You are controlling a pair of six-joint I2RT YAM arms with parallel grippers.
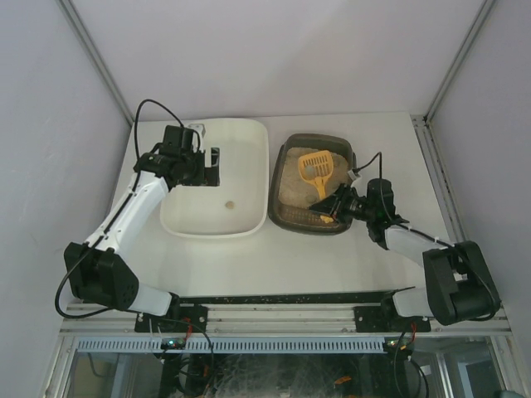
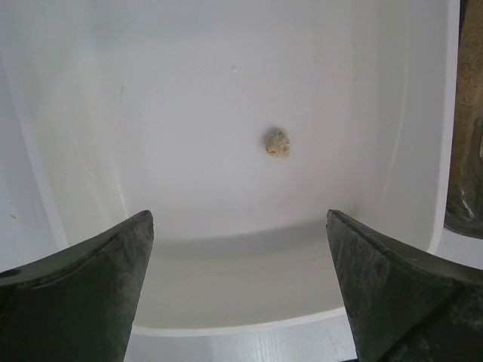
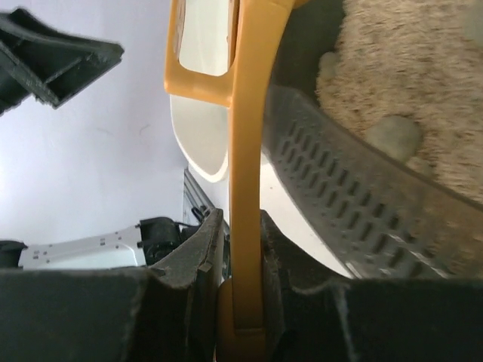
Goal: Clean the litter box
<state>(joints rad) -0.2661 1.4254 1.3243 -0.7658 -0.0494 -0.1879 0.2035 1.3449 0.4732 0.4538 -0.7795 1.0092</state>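
The dark brown litter box (image 1: 284, 217) with beige litter sits right of centre; its ribbed rim (image 3: 355, 204) crosses the right wrist view. My right gripper (image 1: 335, 204) is shut on the handle of a yellow slotted scoop (image 1: 316, 168), whose head lies over the litter; the handle (image 3: 246, 188) runs up between the fingers. Pale clumps (image 3: 396, 137) lie in the litter. My left gripper (image 1: 209, 167) is open and empty over the inside of the white tub (image 1: 178, 220). One small beige clump (image 2: 278, 142) lies on the tub's floor, also in the top view (image 1: 230, 205).
The white tub (image 2: 423, 151) stands just left of the litter box, their rims nearly touching. Grey walls close in the table on three sides. A metal rail (image 1: 282, 300) with the arm bases runs along the near edge.
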